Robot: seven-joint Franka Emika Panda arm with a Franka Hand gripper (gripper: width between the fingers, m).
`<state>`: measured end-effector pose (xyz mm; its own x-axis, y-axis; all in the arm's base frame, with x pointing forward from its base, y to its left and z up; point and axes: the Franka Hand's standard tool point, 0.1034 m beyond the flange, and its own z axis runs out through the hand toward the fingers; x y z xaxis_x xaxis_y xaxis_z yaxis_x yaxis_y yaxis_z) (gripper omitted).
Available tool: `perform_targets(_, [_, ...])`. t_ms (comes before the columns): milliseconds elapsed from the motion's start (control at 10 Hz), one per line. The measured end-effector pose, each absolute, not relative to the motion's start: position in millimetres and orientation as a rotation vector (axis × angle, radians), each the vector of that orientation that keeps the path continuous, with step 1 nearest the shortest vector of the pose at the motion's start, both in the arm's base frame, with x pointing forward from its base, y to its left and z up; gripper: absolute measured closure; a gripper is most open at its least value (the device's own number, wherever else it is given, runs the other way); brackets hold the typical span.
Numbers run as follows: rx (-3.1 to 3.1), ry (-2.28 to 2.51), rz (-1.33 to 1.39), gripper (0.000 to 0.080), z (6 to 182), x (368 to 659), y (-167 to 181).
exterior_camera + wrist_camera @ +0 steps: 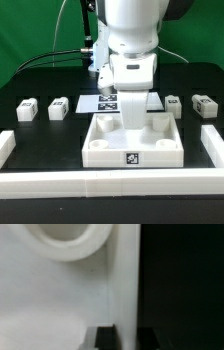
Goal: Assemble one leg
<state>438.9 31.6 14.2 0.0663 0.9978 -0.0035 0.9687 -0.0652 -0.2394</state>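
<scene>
My gripper [133,112] is down at the far wall of the large white square tray [105,150], mid-table. In the wrist view the gripper [128,339] has one dark finger [107,339] inside the wall and the other outside. The thin white wall [124,286] fills the gap between them, so the gripper is shut on the wall. A round corner socket [70,238] shows close by. Two legs, small white tagged blocks, lie at the exterior view's left [27,108] [58,107]. Two more legs lie at its right [174,103] [203,104]. None is held.
The marker board [105,101] lies behind the tray, partly hidden by the arm. A low white fence [110,186] runs along the front and turns up both sides [6,146] [212,146]. Cables hang behind the arm.
</scene>
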Motion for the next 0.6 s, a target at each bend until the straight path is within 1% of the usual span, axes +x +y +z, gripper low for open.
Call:
perform_targets(300, [-2.144,-2.048,0.211,0.0721,14.7,458,53])
perform_targets(600, [-2.118,-2.084,0.179,0.0722,15.1,473,61])
